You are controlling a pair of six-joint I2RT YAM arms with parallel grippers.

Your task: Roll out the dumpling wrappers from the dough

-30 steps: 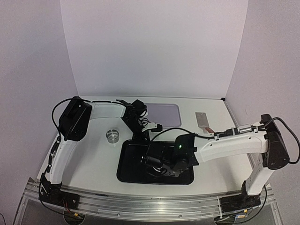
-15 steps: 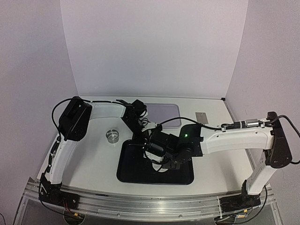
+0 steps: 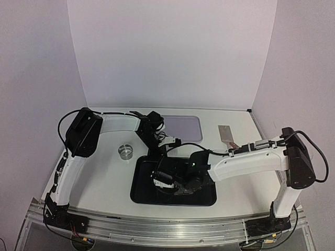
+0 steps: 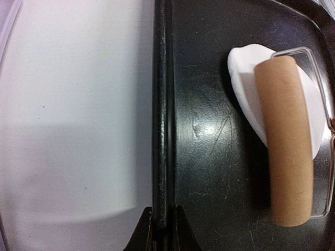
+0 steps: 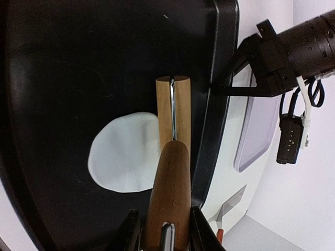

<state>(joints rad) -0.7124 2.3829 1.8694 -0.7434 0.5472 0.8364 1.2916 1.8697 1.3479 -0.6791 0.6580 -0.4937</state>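
Compared with 1 second ago, the right pincer [image 3: 163, 180] sits further toward the left inside the black tray [image 3: 138, 194] in the top view. The right arm's upright link has drawn in from the right edge of the frame. The left arm has not shifted.

The left pincer [image 3: 157, 151] is at the tray's far rim. In the left wrist view its 2 fingers are pressed together on that rim at the bottom centre of the frame.

The right pincer pinches the wooden handle of the roller [image 5: 174, 110] at the bottom centre of the right wrist view. The roller's barrel points up the frame, just beside the tray's right-hand wall.

The flattened white dough [image 5: 123, 159] lies on the tray floor in the centre of that view, with its right edge under the barrel. In the left wrist view the barrel crosses the dough in the upper right of the frame.

On the tabletop [image 3: 99, 178], a small metal ring cutter [image 3: 125, 151] stands left of the tray. A pale lilac mat [image 3: 183, 127] lies beyond the tray, and a scraper [image 3: 226, 134] lies to the mat's right.
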